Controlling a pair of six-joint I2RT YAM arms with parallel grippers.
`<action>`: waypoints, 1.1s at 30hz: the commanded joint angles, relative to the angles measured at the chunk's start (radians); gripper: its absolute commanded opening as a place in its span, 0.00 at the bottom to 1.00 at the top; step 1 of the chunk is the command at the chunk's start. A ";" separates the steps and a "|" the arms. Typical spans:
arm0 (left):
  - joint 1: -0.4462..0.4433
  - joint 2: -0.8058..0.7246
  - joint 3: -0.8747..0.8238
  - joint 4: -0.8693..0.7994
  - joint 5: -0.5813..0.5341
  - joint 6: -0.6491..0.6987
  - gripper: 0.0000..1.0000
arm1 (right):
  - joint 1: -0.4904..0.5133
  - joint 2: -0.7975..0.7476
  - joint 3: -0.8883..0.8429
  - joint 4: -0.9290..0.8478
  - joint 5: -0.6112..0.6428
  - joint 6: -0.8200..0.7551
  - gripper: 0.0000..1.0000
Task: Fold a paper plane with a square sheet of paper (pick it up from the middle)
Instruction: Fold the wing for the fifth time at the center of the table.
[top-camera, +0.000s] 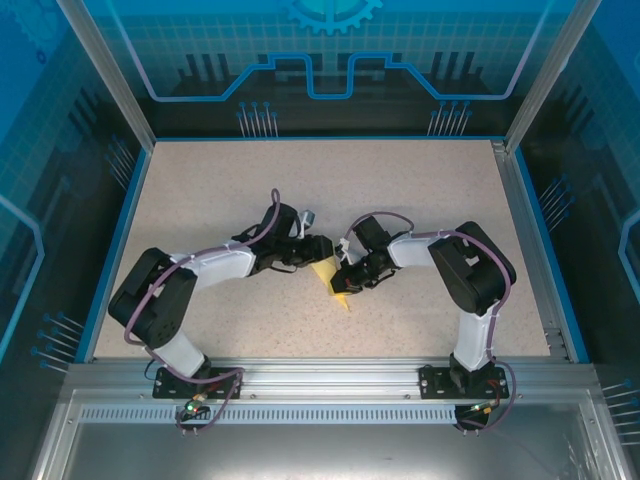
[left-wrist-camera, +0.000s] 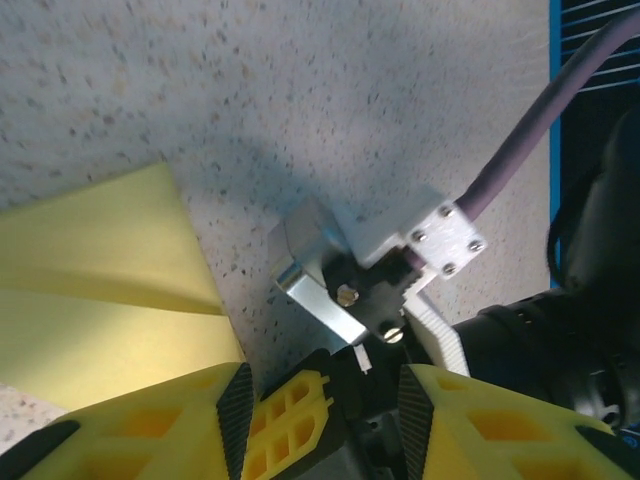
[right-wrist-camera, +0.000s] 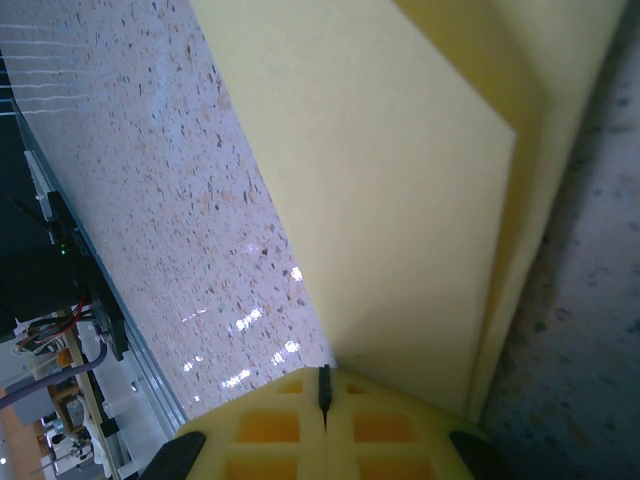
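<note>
Top external view: the speckled beige counter (top-camera: 400, 190) carries a pale-yellow folded sheet of paper (top-camera: 326, 272) near its middle, between the two arms' tips. The left pincer (left-wrist-camera: 325, 385) is released, its yellow fingers apart, just beside the paper's edge. The right pincer (right-wrist-camera: 323, 388) is clenched, tips touching the folded layers; whether it nips them I cannot tell.

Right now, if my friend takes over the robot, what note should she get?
Left gripper: open, beside the paper, nothing between its fingers.
Right gripper: shut on the paper's edge.
Paper: in the middle of the table, between the two grippers.
Done: some folds are in; a crease and stacked layers show.
Left: finish the folding; it does not look like a finished dart yet.
</note>
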 joint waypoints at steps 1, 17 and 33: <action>-0.008 0.032 -0.012 0.053 -0.003 -0.041 0.46 | -0.006 0.034 -0.028 -0.028 0.074 -0.005 0.00; -0.009 0.177 0.002 0.108 -0.021 -0.055 0.46 | -0.007 0.020 -0.059 0.014 0.093 0.032 0.00; 0.008 0.056 -0.060 0.128 -0.078 -0.113 0.10 | -0.014 0.025 -0.080 0.017 0.108 0.047 0.00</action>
